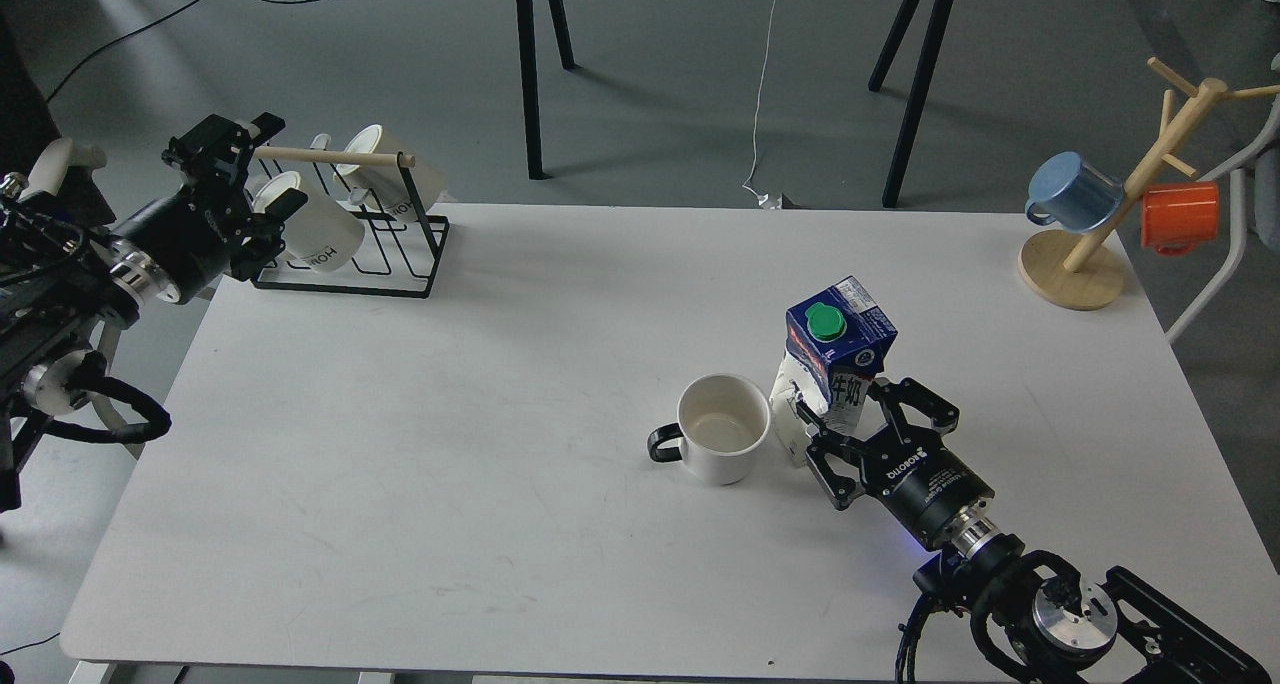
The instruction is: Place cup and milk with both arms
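Observation:
The cup (722, 442), cream-white with a black loop handle pointing left, stands upright on the white table (420, 444) right of centre; its smiley face is hidden. The milk (833, 359), with a dark blue top and green cap, stands upright just right of the cup, almost touching it. My right gripper (866, 410) is at the carton's lower body from the near right, its fingers spread apart on either side of it. My left gripper (278, 162) is open and empty at the far left, beside the mug rack, far from both things.
A black wire rack (350, 249) with cream lettered mugs and a wooden bar stands at the table's back left. A wooden mug tree (1085, 254) with a blue mug (1075, 192) and an orange mug (1182, 216) stands at the back right.

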`<action>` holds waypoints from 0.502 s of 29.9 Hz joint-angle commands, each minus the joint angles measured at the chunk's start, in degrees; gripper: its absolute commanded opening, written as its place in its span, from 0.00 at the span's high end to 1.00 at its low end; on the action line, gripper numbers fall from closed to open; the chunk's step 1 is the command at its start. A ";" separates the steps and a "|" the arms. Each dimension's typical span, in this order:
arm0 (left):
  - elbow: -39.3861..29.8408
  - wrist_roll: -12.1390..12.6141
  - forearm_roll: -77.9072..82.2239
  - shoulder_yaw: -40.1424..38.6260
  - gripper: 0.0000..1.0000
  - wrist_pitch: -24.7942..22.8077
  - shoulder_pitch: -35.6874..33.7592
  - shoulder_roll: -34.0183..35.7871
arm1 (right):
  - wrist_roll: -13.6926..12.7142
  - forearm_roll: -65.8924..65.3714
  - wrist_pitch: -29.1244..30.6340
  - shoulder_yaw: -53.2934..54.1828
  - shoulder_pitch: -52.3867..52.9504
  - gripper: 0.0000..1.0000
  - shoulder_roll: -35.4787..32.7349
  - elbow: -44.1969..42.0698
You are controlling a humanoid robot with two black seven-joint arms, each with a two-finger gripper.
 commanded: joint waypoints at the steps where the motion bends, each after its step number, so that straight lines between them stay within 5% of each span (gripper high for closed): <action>1: 0.52 0.00 0.00 0.00 0.06 0.00 0.00 0.00 | 0.08 0.31 0.00 0.25 -0.73 0.07 -0.09 0.48; 15: 0.87 0.00 0.00 0.00 0.06 0.00 0.00 0.00 | -0.01 0.40 0.00 2.97 -14.52 0.05 -9.21 11.55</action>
